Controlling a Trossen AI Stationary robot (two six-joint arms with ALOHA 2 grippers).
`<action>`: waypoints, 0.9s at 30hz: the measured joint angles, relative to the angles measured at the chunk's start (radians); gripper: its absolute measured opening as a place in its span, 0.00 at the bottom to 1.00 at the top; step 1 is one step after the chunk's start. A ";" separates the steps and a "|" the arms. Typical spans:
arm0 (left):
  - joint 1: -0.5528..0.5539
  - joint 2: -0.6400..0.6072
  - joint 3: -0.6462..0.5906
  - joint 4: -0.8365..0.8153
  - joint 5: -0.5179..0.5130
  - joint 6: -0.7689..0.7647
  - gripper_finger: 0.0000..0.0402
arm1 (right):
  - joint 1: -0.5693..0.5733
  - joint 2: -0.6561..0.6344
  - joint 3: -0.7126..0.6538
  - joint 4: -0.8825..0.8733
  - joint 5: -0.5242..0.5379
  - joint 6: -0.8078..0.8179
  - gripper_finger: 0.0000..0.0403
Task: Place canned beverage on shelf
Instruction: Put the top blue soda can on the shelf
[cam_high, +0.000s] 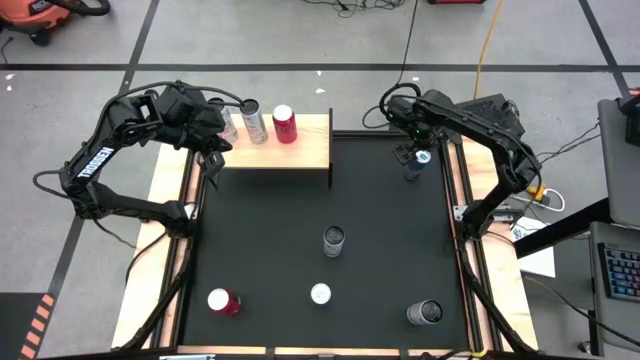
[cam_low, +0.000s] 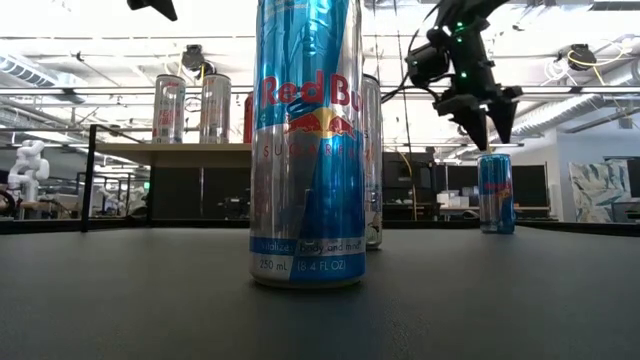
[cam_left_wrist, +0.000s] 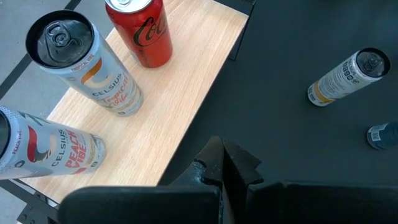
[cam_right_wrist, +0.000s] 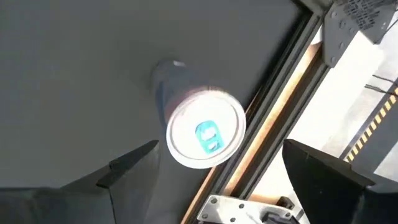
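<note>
Right gripper (cam_low: 487, 135) hung with fingers spread, directly above an upright blue can (cam_low: 496, 193) on the black mat (cam_high: 380, 250) (nothing grasped). Left gripper (cam_left_wrist: 224, 163) was clenched shut and empty beside the shelf (cam_high: 300, 150); its three cans, including the red one (cam_high: 285, 124), stood just beyond it.

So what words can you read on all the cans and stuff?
"Red Bu…", "250 mL (8.4 FL OZ)": tall blue-silver can up front, low view.
"CELSIUS": upright white can on the wooden shelf.
"CELSIUS PEACH VIBE": white can beside it.
Coca-Cola script, partly seen: red can.
"TROSSEN": left arm.
Other cans: too small or blurred.
</note>
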 joint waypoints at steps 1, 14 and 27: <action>0.000 0.000 0.000 0.000 0.000 0.000 0.00 | -0.004 -0.017 -0.020 0.015 -0.016 -0.004 0.79; 0.000 0.000 0.000 0.000 0.000 0.000 0.00 | -0.033 -0.083 -0.136 0.192 -0.095 -0.022 0.79; 0.000 0.000 0.000 0.000 0.000 0.004 0.00 | -0.034 -0.082 -0.292 0.351 -0.093 -0.058 0.79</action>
